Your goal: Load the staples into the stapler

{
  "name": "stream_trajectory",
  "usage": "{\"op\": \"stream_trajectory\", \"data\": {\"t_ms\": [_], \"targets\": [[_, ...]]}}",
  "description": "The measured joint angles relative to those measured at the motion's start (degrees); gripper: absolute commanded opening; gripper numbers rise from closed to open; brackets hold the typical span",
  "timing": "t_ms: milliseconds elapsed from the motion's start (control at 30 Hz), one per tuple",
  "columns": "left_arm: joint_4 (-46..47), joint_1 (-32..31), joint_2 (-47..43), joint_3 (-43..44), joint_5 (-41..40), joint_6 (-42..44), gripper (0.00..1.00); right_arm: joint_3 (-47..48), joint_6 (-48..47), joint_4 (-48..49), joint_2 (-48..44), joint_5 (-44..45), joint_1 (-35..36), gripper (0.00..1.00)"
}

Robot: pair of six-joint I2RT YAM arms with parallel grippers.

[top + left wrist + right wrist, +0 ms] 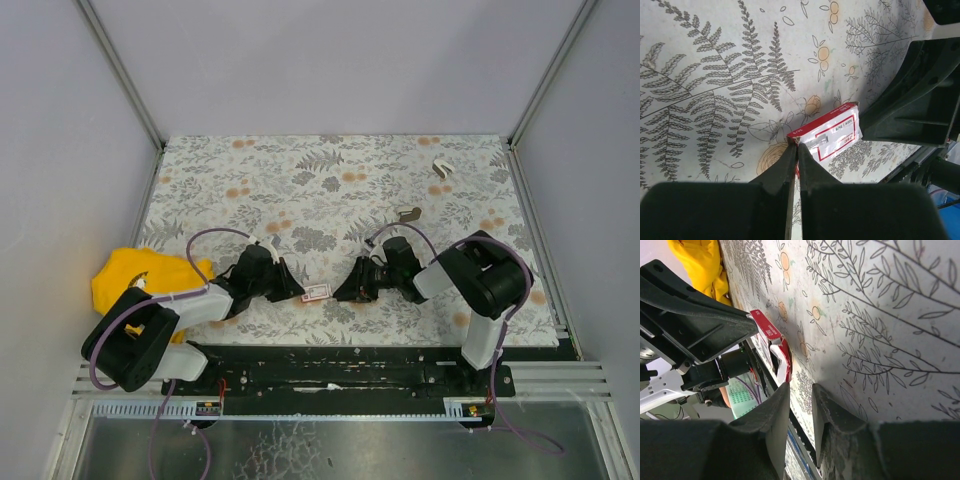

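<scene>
The staples point(315, 292) are a small flat red-and-white carton between my two grippers at the table's near middle. In the left wrist view, my left gripper point(796, 145) is shut on the near edge of the carton point(832, 134), with red card pinched between the tips. In the right wrist view, my right gripper point(800, 386) is slightly open and holds nothing. Its left fingertip point(784, 390) is just at the carton's open end point(781, 356). In the top view, the left gripper point(296, 291) and the right gripper point(340, 293) face each other. I cannot make out a stapler for certain.
A yellow crumpled object point(140, 275) lies at the left table edge beside the left arm. A small grey-tan piece point(408, 214) lies behind the right arm. A white V-shaped piece point(441, 168) lies at the far right. The table point(300, 190) has a floral cover.
</scene>
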Motion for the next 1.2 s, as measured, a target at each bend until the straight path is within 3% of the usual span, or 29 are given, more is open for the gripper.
{"op": "stream_trajectory", "data": {"t_ms": [533,1200], "targets": [[1.29,-0.55,0.00,-0.50,0.02,-0.68,0.00,0.76,0.87,0.92,1.03,1.38,0.42,0.23],[1.46,-0.92,0.02,-0.98,-0.28,-1.16,0.00,2.21,1.09,0.96,2.08,1.46,0.72,0.29]]}}
